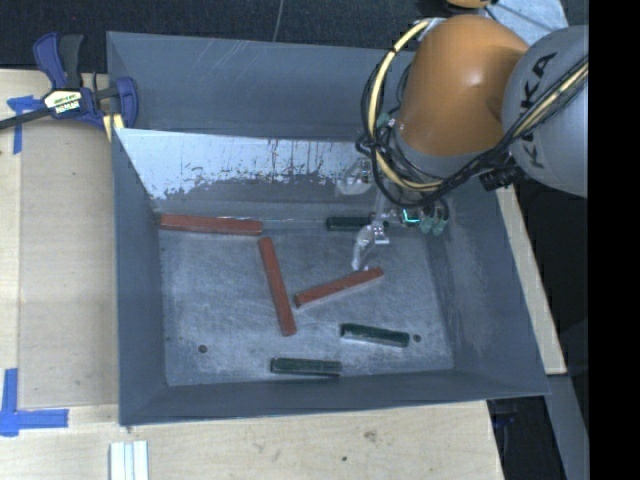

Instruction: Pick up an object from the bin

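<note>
We find the claw low at the middle right of the bin; open or closed, we cannot tell. Just beneath it lies the upper right end of a red-brown stick, its long axis running down-left.

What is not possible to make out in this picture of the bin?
All in the camera view:
1. The right end of the dark stick at the back is hidden behind the end effector.
2. Whether the end effector touches the reddish stick beneath it cannot be told.
3. The back right corner of the bin is covered by the arm's orange cover.
4. The dark spot on the floor is too small to identify.
</note>
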Tool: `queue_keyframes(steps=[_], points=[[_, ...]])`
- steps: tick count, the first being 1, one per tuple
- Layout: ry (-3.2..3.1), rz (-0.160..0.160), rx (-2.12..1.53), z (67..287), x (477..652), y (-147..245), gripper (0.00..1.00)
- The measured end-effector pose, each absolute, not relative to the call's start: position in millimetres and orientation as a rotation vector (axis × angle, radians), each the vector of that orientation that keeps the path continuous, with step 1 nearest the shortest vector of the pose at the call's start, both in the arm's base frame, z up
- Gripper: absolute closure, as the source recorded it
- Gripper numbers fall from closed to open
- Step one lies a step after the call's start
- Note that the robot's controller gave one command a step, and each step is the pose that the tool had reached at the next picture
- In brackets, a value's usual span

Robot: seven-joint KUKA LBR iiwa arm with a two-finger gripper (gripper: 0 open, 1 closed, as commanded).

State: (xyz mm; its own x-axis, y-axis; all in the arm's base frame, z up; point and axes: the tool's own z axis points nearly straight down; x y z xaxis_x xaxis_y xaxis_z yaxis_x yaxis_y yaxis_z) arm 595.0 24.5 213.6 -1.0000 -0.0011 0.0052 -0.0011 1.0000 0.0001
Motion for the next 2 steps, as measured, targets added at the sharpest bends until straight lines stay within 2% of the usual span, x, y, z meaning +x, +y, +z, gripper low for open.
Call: queue_keyframes(steps=[1,2], points=[[-3.145,-0.001,0.001,218.6,596.5,24.4,0.00],[-3.151,0.000,0.081,181.8,574.6,15.3,0.00]])
